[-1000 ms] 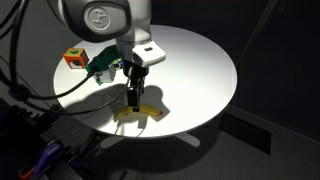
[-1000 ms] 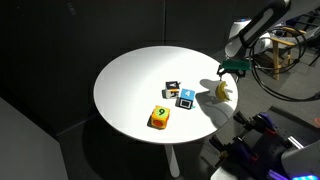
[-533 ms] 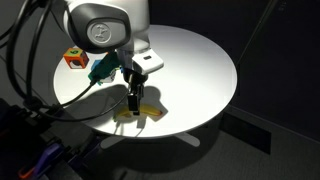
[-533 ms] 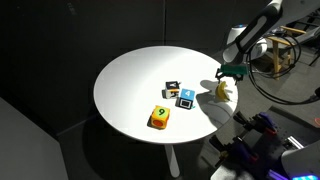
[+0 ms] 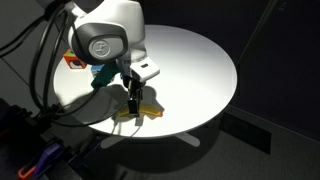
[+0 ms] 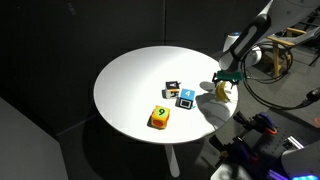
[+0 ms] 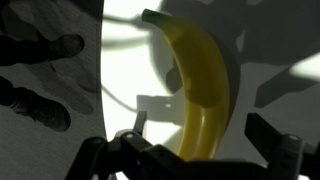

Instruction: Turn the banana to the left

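Hand (image 5: 134, 103) has dropped onto the banana (image 7: 203, 90), fingers spread either side, not yet clamped. Banana lies directly beneath, near the worktop (image 5: 200, 60) edge. I judge gripping comes next.

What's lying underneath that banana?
Only the white round table: the banana lies flat on it near the edge, casting a dark shadow. The gripper hides the banana's near end, so that spot cannot be seen.
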`<action>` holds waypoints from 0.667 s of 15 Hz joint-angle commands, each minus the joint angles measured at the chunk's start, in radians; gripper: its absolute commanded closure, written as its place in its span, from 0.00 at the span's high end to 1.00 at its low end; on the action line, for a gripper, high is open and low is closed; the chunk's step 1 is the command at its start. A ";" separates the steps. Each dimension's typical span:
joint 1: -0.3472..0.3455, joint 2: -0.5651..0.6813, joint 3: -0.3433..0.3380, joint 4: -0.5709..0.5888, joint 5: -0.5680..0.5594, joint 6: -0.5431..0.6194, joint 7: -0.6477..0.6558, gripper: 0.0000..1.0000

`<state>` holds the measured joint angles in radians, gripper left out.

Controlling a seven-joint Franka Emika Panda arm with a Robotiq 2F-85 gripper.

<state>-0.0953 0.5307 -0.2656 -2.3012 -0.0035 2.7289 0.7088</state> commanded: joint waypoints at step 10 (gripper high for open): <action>0.033 -0.024 -0.040 -0.006 0.014 0.000 -0.090 0.17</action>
<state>-0.0864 0.5439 -0.2783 -2.2951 0.0106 2.7402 0.6693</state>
